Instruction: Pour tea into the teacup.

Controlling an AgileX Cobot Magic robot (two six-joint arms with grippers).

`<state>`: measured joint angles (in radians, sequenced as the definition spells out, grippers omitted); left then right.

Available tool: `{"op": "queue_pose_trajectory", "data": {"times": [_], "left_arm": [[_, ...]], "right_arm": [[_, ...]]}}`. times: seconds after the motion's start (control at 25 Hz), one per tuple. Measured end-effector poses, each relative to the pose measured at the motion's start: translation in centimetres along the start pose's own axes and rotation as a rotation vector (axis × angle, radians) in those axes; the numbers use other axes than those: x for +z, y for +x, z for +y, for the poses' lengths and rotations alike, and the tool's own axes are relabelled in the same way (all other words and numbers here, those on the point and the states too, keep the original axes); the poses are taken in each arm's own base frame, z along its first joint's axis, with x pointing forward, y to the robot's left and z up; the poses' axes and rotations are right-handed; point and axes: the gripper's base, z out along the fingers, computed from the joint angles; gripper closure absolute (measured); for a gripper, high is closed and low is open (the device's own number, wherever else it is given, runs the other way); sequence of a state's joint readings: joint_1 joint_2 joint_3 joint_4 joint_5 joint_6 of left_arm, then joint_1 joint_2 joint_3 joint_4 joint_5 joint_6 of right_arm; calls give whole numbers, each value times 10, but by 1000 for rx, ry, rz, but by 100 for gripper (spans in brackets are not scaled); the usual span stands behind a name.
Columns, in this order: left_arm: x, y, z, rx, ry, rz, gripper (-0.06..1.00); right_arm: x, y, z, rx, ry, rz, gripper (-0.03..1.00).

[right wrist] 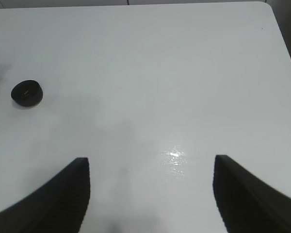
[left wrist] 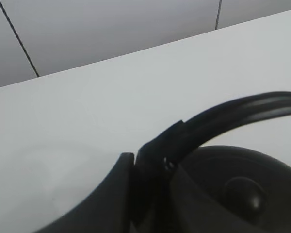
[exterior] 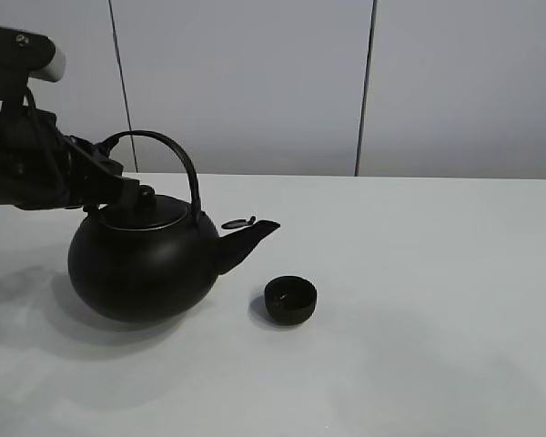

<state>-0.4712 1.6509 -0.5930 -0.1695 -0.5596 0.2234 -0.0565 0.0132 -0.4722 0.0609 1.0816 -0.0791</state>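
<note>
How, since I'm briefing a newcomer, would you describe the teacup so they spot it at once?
Start from the white table, where a big round black kettle with an arched handle stands on the left. Just in front of its spout sits the teacup, not touching the kettle. It is the only small, handleless black bowl, far smaller than the kettle.

Right side, wide bare tabletop (exterior: 437,291): the spread right pincer (right wrist: 151,162) has a clear run to the teacup (exterior: 290,299). Left side is crowded. The big kettle (exterior: 141,264) blocks it, spout (exterior: 250,238) aimed at the cup across a narrow gap, with the left pincer (exterior: 116,188) clamped on its arched handle (exterior: 177,155).
</note>
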Motion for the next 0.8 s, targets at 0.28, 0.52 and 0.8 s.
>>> {"op": "queue_pose_trajectory", "data": {"times": [0.28,0.52,0.8], "left_arm": [[5,-11,0,-11,4,3,83],[11,-6,-6,113,55,-19,83],[17,2,-9,147,68,9,83]], "right_arm": [[0,0,0,0,0,0,47],[0,0,0,0,0,0,47],[0,0,0,0,0,0,47]]}}
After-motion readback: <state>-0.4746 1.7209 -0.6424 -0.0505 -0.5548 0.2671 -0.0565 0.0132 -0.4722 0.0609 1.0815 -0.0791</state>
